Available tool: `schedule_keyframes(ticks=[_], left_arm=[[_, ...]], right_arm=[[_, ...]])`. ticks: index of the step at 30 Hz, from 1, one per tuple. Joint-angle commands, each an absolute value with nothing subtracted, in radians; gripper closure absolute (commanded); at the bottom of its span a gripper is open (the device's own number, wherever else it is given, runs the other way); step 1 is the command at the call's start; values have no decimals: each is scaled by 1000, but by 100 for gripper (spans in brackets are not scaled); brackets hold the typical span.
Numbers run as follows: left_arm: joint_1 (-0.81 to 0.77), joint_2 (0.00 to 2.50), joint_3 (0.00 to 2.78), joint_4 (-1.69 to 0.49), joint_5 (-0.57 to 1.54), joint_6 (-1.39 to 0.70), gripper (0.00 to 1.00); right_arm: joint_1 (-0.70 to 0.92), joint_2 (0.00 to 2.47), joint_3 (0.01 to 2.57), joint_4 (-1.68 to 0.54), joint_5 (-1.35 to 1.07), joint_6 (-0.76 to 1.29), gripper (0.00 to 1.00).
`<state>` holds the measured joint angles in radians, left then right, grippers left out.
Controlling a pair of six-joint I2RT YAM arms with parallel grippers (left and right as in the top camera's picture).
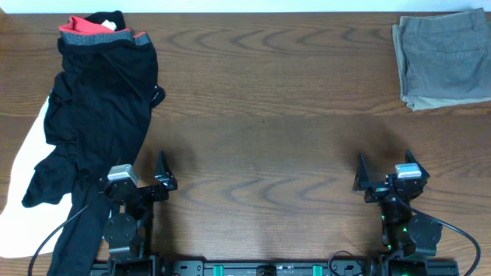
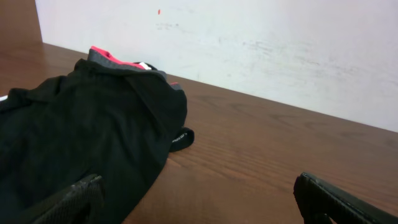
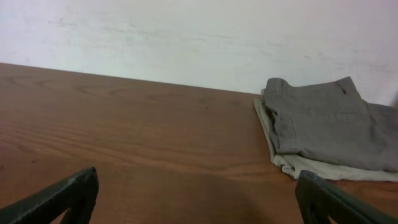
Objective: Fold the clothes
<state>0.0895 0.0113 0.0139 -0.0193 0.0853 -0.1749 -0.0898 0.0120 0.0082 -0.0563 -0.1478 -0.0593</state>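
The clothes, black trousers (image 1: pixel 100 100) with a grey waistband edged in coral red (image 1: pixel 96 32), lie crumpled along the table's left side, legs trailing toward the near edge. In the left wrist view the trousers (image 2: pixel 93 124) fill the left half. My left gripper (image 1: pixel 138 170) (image 2: pixel 202 205) hovers open at their right edge. Its left finger (image 2: pixel 78 199) is over the black fabric and its right finger (image 2: pixel 329 199) over bare wood. My right gripper (image 1: pixel 386 165) (image 3: pixel 199 205) stands open over bare table at the near right, holding nothing.
Folded grey-olive trousers (image 1: pixel 445 57) (image 3: pixel 323 124) lie at the far right corner. A white garment (image 1: pixel 23 169) lies partly under the black trousers at the left edge. A white wall (image 3: pixel 186 37) runs behind the wooden table (image 1: pixel 268 115).
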Motion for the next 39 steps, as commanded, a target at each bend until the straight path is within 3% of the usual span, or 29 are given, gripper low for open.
schedule_keyframes(ticks=[1, 13, 19, 28, 36, 39], left_arm=[[86, 4, 4, -64, 93, -154, 2], [86, 30, 69, -37, 171, -157, 2], [86, 248, 254, -96, 171, -123, 2], [86, 799, 734, -335, 184, -84, 2], [86, 1244, 1276, -786, 194, 19, 2], [86, 1382, 1441, -861, 199, 19, 2]], right_arm=[[-100, 6, 6, -60, -138, -68, 1], [-99, 26, 6, 80, -258, 7, 1], [-100, 170, 79, 165, -350, 7, 1], [-99, 669, 489, 141, -494, -7, 1], [-56, 1182, 1006, -171, -611, 6, 1], [-22, 1354, 1175, -288, -611, 2, 1]])
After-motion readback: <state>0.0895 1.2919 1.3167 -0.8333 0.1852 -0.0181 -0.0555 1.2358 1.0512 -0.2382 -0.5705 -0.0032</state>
